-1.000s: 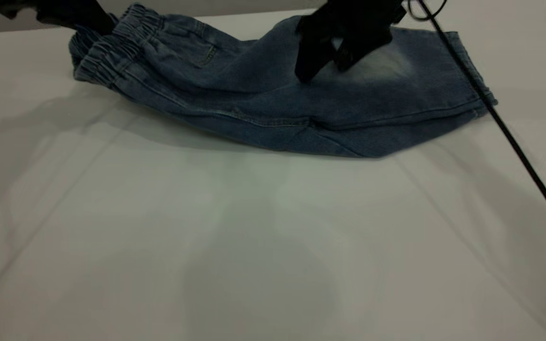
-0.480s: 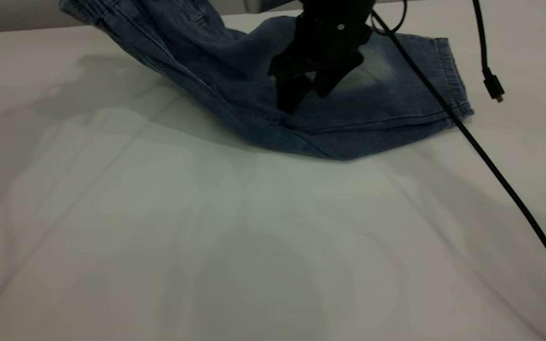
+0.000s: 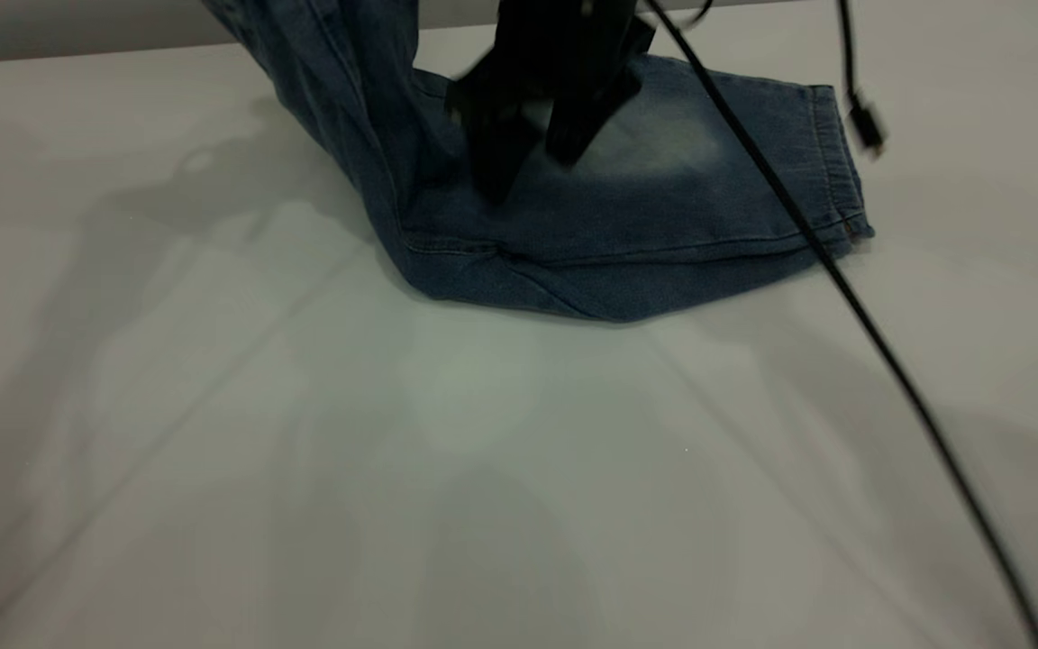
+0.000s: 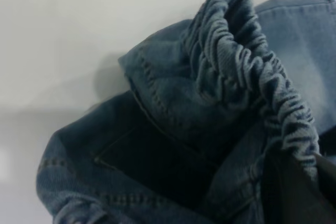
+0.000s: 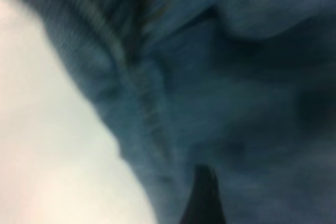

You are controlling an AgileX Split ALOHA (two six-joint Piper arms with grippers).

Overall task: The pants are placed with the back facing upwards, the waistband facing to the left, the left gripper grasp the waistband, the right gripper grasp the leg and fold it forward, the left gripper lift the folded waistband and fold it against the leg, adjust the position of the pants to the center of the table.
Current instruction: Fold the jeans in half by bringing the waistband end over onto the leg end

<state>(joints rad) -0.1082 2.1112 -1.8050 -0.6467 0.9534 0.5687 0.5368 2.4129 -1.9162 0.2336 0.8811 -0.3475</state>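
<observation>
Toward the far edge of the table point(image 3: 303, 469), lifted clear up out of the exterior view: the waistband point(image 4: 252, 72), carried higher and further toward the hem end than half a second ago, when its ruched edge still showed at the top. Presumably held by the left gripper, the ruched edge close against it in the left wrist view. Means the second fold, waistband over leg point(image 3: 663, 180), looks well under way. Pressed down on the denim near the crotch seam, fingers spread apart: the right gripper point(image 3: 532, 153), apparently pinning the fold line. Pants point(image 3: 573, 243) blue denim, pale oval patch on the flat leg, stitched hem toward the right edge, upper half hanging steeply.
</observation>
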